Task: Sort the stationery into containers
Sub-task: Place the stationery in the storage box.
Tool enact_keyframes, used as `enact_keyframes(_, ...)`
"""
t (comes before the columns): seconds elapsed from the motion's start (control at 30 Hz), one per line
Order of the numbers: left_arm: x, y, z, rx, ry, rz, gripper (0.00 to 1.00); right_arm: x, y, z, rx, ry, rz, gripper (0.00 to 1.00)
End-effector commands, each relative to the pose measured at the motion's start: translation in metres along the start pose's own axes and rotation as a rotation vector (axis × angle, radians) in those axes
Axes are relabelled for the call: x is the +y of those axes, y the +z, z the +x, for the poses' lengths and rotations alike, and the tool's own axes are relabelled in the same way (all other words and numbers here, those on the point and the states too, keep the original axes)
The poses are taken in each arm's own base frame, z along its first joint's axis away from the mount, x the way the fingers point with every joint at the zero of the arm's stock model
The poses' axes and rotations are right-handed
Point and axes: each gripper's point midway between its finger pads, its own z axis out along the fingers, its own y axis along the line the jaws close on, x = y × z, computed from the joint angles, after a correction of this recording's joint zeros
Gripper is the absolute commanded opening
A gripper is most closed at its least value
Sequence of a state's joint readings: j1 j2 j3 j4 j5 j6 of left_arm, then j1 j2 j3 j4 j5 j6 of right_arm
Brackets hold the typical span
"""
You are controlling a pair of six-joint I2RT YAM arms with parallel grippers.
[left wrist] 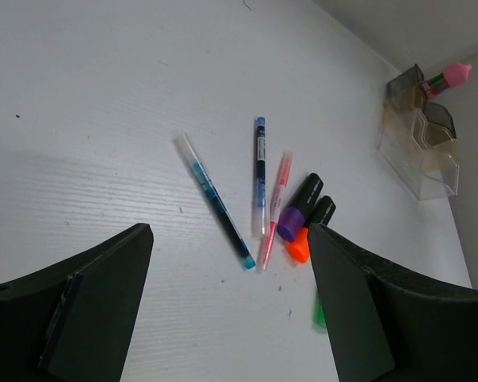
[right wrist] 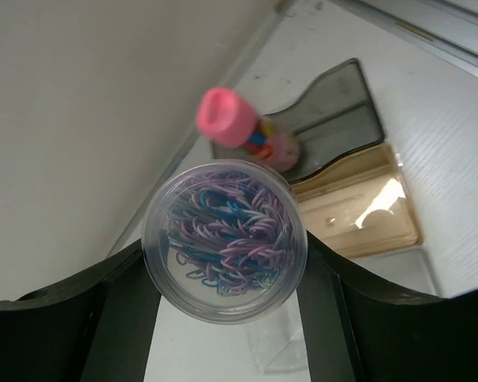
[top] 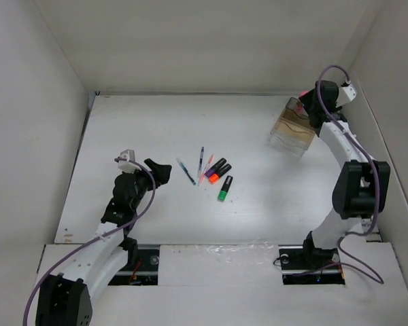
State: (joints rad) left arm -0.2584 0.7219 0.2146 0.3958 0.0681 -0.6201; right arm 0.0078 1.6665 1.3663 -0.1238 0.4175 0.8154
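The smoky-brown organiser (top: 294, 129) stands at the far right; it also shows in the left wrist view (left wrist: 422, 143) and the right wrist view (right wrist: 358, 211). A pink-capped bottle (right wrist: 239, 127) stands in its back compartment. My right gripper (right wrist: 223, 270) is shut on a round clear pot of purple and blue paper clips (right wrist: 225, 239), held above the organiser. Mid-table lie two blue pens (left wrist: 215, 199) (left wrist: 260, 171), a pink pen (left wrist: 276, 207), and purple (left wrist: 296, 211), orange (left wrist: 309, 235) and green (top: 224, 188) markers. My left gripper (left wrist: 231, 310) is open, just short of the pens.
White walls enclose the table on the left, back and right. The organiser sits close to the right wall. The arm bases stand at the near edge.
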Motion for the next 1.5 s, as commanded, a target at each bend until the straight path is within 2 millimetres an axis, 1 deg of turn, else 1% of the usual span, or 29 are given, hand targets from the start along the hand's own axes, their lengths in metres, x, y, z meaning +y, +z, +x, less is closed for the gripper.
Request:
enact_keyframes(0.0, -0.029, 0.002, -0.026, -0.061, 0.03, 0.098, 0.75, -0.002, 0.029, -0.034, -0.012, 0.112, -0.004, 0.39)
enact_keyframes(0.03, -0.028, 0.002, -0.024, -0.054, 0.03, 0.092, 0.75, -0.013, 0.045, -0.026, 0.014, 0.118, 0.029, 0.39)
enact_keyframes(0.07, -0.029, 0.0, -0.026, -0.061, 0.03, 0.098, 0.75, -0.016, 0.052, -0.028, 0.018, 0.121, 0.039, 0.39)
enact_keyframes(0.1, -0.029, 0.0, -0.026, -0.061, 0.03, 0.098, 0.75, -0.026, 0.059, -0.032, 0.024, 0.125, 0.063, 0.39)
enact_keyframes(0.13, -0.032, 0.0, -0.024, -0.055, 0.032, 0.105, 0.75, -0.026, 0.068, -0.036, 0.02, 0.128, 0.071, 0.39)
enact_keyframes(0.17, -0.032, 0.0, -0.024, -0.055, 0.032, 0.105, 0.75, -0.024, 0.071, -0.037, 0.018, 0.129, 0.069, 0.39)
enact_keyframes(0.2, -0.029, 0.002, -0.023, -0.054, 0.031, 0.092, 0.75, -0.029, 0.075, -0.04, 0.015, 0.132, 0.082, 0.39)
enact_keyframes(0.23, -0.029, 0.002, -0.023, -0.054, 0.031, 0.092, 0.75, -0.024, 0.078, -0.046, 0.005, 0.124, 0.071, 0.39)
enact_keyframes(0.27, -0.032, 0.002, -0.027, -0.061, 0.031, 0.097, 0.75, -0.028, 0.085, -0.038, 0.02, 0.106, 0.086, 0.39)
enact_keyframes(0.3, -0.032, 0.002, -0.027, -0.061, 0.031, 0.097, 0.75, -0.034, 0.089, -0.042, 0.01, 0.107, 0.105, 0.39)
enact_keyframes(0.33, -0.032, 0.002, -0.027, -0.061, 0.031, 0.097, 0.75, -0.037, 0.093, -0.042, 0.007, 0.09, 0.12, 0.39)
enact_keyframes(0.4, -0.03, 0.003, -0.025, -0.054, 0.031, 0.092, 0.75, -0.042, 0.102, -0.034, 0.023, 0.073, 0.136, 0.39)
enact_keyframes(0.5, -0.03, 0.003, -0.025, -0.054, 0.031, 0.092, 0.75, -0.043, 0.109, -0.03, 0.027, 0.071, 0.141, 0.39)
enact_keyframes(0.67, -0.03, 0.005, -0.025, -0.052, 0.031, 0.091, 0.75, -0.051, 0.122, -0.016, 0.048, 0.053, 0.162, 0.44)
enact_keyframes(0.7, -0.03, 0.005, -0.025, -0.052, 0.031, 0.091, 0.75, -0.05, 0.122, -0.018, 0.049, 0.053, 0.163, 0.44)
enact_keyframes(0.73, -0.03, 0.006, -0.023, -0.046, 0.031, 0.097, 0.75, -0.053, 0.124, -0.014, 0.055, 0.05, 0.169, 0.44)
enact_keyframes(0.8, -0.03, 0.006, -0.023, -0.046, 0.031, 0.097, 0.75, -0.053, 0.124, -0.014, 0.055, 0.05, 0.169, 0.45)
enact_keyframes(0.83, -0.03, 0.006, -0.023, -0.046, 0.031, 0.097, 0.75, -0.056, 0.126, -0.01, 0.061, 0.047, 0.175, 0.46)
enact_keyframes(0.87, -0.03, 0.006, -0.023, -0.046, 0.031, 0.097, 0.75, -0.054, 0.129, -0.011, 0.058, 0.049, 0.172, 0.48)
enact_keyframes(0.97, -0.03, 0.008, -0.023, -0.046, 0.031, 0.097, 0.75, -0.056, 0.128, -0.01, 0.065, 0.046, 0.179, 0.49)
enact_keyframes(1.0, -0.03, 0.008, -0.023, -0.046, 0.031, 0.097, 0.75, -0.059, 0.13, -0.006, 0.071, 0.034, 0.185, 0.53)
enact_keyframes(1.03, -0.03, 0.008, -0.023, -0.046, 0.031, 0.097, 0.75, -0.06, 0.131, -0.007, 0.065, 0.033, 0.191, 0.53)
enact_keyframes(1.1, -0.03, 0.008, -0.023, -0.046, 0.031, 0.097, 0.75, -0.06, 0.131, -0.007, 0.065, 0.033, 0.191, 0.57)
enact_keyframes(1.13, -0.03, 0.008, -0.023, -0.046, 0.031, 0.097, 0.75, -0.061, 0.131, -0.008, 0.058, 0.032, 0.197, 0.61)
enact_keyframes(1.2, -0.028, 0.009, -0.021, -0.037, 0.031, 0.09, 0.75, -0.064, 0.131, -0.005, 0.064, 0.03, 0.203, 0.65)
enact_keyframes(1.23, -0.028, 0.009, -0.021, -0.037, 0.031, 0.09, 0.75, -0.067, 0.133, -0.001, 0.07, 0.027, 0.21, 0.66)
enact_keyframes(1.33, -0.028, 0.009, -0.021, -0.037, 0.031, 0.09, 0.75, -0.067, 0.133, -0.001, 0.07, 0.027, 0.21, 0.67)
enact_keyframes(1.37, -0.028, 0.009, -0.021, -0.037, 0.031, 0.09, 0.75, -0.067, 0.133, -0.001, 0.07, 0.027, 0.21, 0.7)
enact_keyframes(1.47, -0.028, 0.009, -0.021, -0.037, 0.031, 0.09, 0.75, -0.064, 0.133, -0.004, 0.064, 0.03, 0.203, 0.73)
